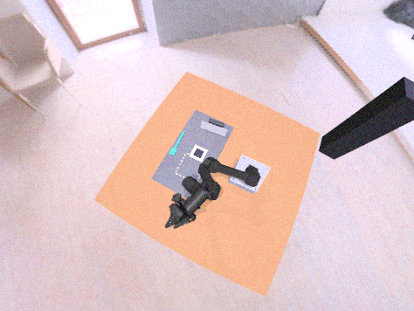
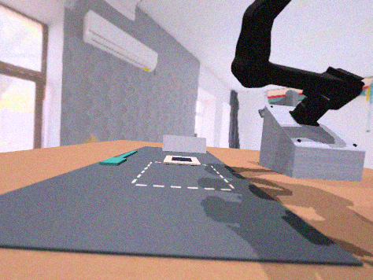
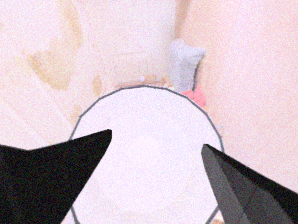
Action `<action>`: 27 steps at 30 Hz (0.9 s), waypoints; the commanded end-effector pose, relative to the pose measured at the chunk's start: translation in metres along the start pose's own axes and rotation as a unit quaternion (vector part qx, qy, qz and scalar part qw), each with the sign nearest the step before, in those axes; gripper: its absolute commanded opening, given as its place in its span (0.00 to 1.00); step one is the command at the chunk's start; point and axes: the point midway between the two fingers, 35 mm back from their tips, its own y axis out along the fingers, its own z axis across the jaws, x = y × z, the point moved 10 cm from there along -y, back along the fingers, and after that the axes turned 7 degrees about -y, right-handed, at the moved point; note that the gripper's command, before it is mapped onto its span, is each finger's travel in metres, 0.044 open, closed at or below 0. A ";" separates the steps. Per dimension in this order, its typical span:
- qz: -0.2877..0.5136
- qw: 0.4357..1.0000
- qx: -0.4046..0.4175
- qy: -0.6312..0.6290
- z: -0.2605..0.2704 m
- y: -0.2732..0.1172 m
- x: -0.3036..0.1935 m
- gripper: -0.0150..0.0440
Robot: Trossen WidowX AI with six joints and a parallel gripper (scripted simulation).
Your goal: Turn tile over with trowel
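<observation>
The tile (image 1: 198,153) (image 2: 182,159) is white with a dark square mark facing up. It lies flat on the grey mat (image 1: 205,138) (image 2: 98,212), just beyond the far edge of the dashed outline (image 2: 158,186). The teal trowel (image 1: 173,151) (image 2: 113,161) lies flat on the mat, to the left of the tile, its handle pointing to the mat's far end. My gripper (image 1: 170,227) (image 3: 156,141) is open and empty, raised off to the near side of the mat, away from trowel and tile. It is outside the exterior view. The arm hides part of the outline in the top view.
A light grey upright block (image 1: 214,128) (image 2: 184,144) stands at the mat's far end, with a dark bar (image 1: 217,122) behind it. The arm's grey base box (image 1: 264,171) (image 2: 326,165) stands on the orange table (image 1: 262,245), right of the mat.
</observation>
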 end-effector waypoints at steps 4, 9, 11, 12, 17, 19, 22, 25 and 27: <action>0.031 0.999 0.014 -0.012 0.005 0.005 -0.021 0.75; 0.095 0.994 0.044 -0.032 0.014 0.011 -0.063 0.53; 0.120 0.990 0.057 -0.038 0.018 0.012 -0.079 0.44; 0.132 0.988 0.063 -0.039 0.020 0.012 -0.087 0.42; 0.194 0.975 0.095 -0.045 0.029 0.009 -0.126 0.42; 0.218 0.969 0.108 -0.047 0.033 0.006 -0.141 0.42; 0.256 0.957 0.128 -0.047 0.039 0.000 -0.164 0.42; 0.295 0.943 0.149 -0.046 0.046 -0.009 -0.186 0.42; 0.321 0.932 0.163 -0.045 0.050 -0.016 -0.201 0.42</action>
